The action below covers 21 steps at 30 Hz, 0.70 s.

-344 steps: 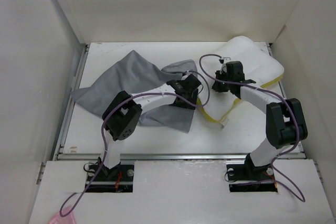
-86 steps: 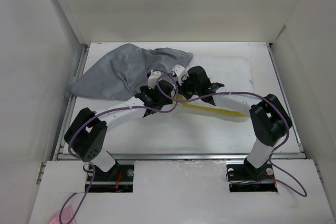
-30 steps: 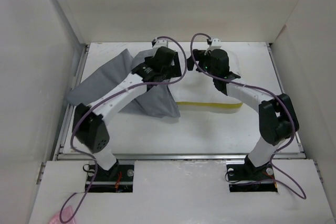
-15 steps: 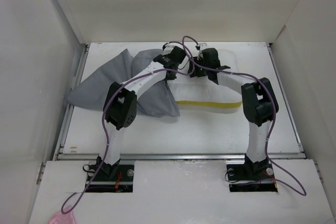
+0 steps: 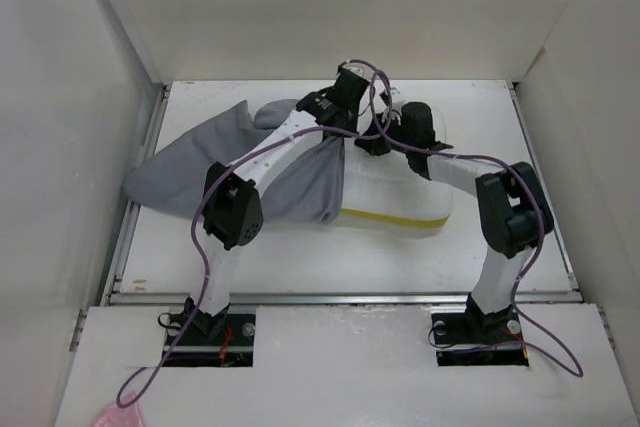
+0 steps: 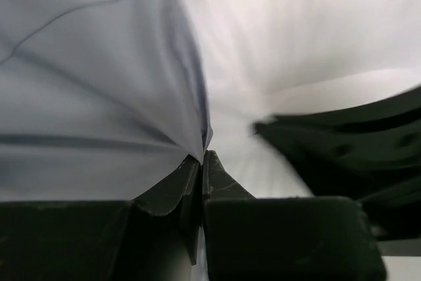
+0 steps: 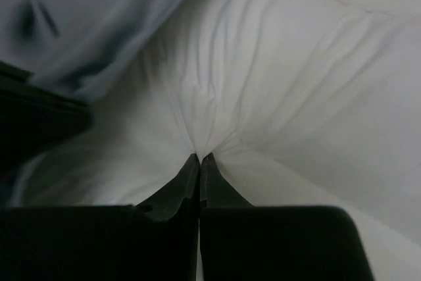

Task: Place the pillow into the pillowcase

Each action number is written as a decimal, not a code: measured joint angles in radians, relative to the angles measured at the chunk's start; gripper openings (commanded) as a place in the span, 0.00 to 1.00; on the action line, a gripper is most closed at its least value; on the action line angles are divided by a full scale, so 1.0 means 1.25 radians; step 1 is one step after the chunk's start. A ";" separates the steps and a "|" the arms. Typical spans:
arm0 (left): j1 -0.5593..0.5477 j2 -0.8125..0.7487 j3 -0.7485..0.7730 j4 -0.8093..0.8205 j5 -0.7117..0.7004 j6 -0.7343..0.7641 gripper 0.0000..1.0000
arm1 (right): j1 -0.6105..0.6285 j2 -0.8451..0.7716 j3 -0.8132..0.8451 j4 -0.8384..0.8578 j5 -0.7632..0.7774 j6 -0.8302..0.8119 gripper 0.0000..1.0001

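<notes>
The grey pillowcase (image 5: 200,162) lies at the left, its right part draped over the left end of the white pillow (image 5: 400,197), whose yellow band faces the near side. My left gripper (image 5: 345,115) is shut on the pillowcase's edge; in the left wrist view the fingertips (image 6: 204,154) pinch a gathered point of grey cloth (image 6: 99,83) beside the pillow (image 6: 296,31). Close to its right, my right gripper (image 5: 385,142) is shut on the pillow. In the right wrist view the tips (image 7: 199,157) pinch a pucker of the pillow's white cover (image 7: 296,83), with grey pillowcase (image 7: 99,18) at the upper left.
White walls (image 5: 110,97) close in the table on the left, back and right. The two wrists nearly touch over the pillow's far left corner, and the right arm (image 6: 348,143) shows dark in the left wrist view. Purple cables (image 5: 375,97) loop over both wrists.
The left gripper has gone from open to shut on the pillowcase's edge, and the right is shut on the pillow. The wrists have drawn together, and the grey cloth now lies further over the pillow's left end.
</notes>
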<state>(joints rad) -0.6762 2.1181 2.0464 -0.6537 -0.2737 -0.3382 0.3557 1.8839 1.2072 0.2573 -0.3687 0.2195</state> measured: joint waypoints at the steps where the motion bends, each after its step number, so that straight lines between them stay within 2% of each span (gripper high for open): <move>1: -0.009 0.000 0.013 0.009 0.024 0.009 0.00 | 0.001 -0.019 -0.024 0.026 -0.032 0.023 0.00; 5: -0.034 0.000 0.049 0.027 0.104 0.042 0.00 | 0.003 -0.048 -0.084 0.166 -0.115 0.119 0.00; 9: -0.049 -0.005 0.054 0.024 0.133 0.072 0.00 | -0.004 -0.050 -0.156 0.330 -0.120 0.210 0.00; 15: -0.098 -0.061 -0.017 0.036 0.187 0.088 0.00 | -0.019 -0.040 -0.274 0.580 -0.134 0.411 0.00; 21: -0.123 -0.096 -0.001 0.041 0.215 0.098 0.00 | -0.034 -0.057 -0.355 0.693 -0.137 0.525 0.00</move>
<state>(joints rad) -0.8303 1.9980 2.0457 -0.6025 -0.0051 -0.2157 0.3126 1.8122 0.7631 1.1240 -0.5400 0.8753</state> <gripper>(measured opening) 0.007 0.019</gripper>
